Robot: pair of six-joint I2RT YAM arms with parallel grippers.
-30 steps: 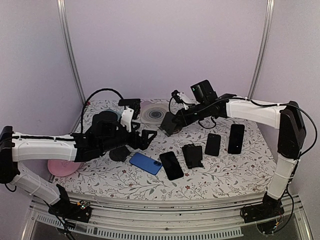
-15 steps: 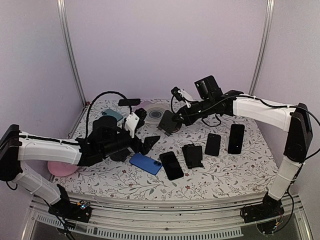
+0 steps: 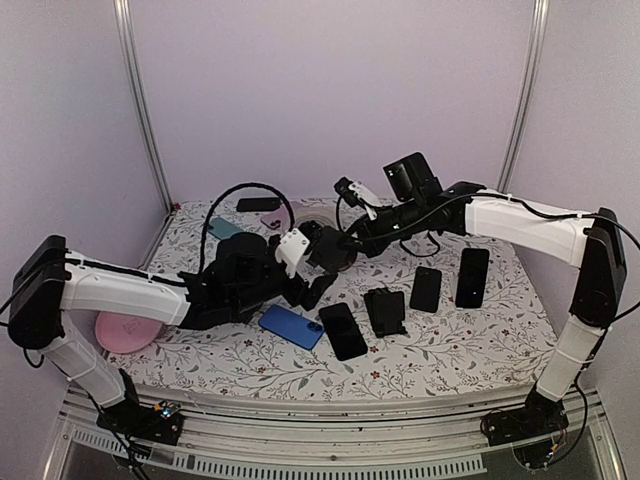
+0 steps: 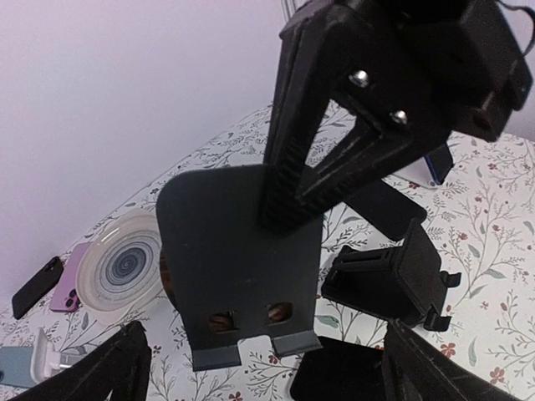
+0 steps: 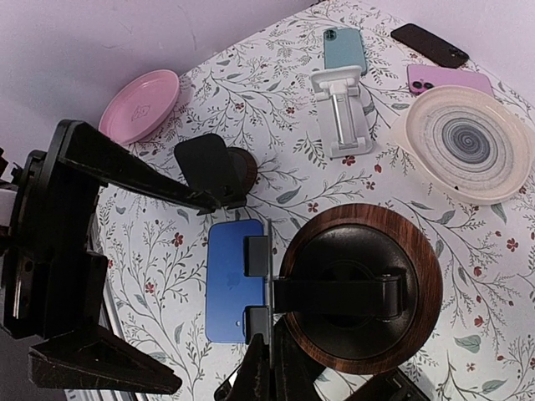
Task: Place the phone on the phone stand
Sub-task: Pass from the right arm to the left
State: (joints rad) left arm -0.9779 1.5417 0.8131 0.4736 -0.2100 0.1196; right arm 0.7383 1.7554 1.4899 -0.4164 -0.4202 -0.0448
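Right gripper (image 5: 269,363) clenched on one phone stand (image 4: 226,267), held above the table's (image 3: 480,350) middle. Left gripper (image 3: 322,262) released, fingers spread either side of that stand. Three further on the table: black stand (image 3: 385,311), white stand (image 5: 341,113), round-based stand (image 5: 213,167). Seven phones (image 3: 472,277) lie flat, the blue phone (image 3: 290,326) toward the near edge.

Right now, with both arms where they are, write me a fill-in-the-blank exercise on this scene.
1. The right fingers are ___ on the phone stand.
2. The left fingers stand ___.
3. The leftmost phone in the near row is ___.
4. The plate at the left edge of the table is ___.
Missing words: shut, open, blue, pink.
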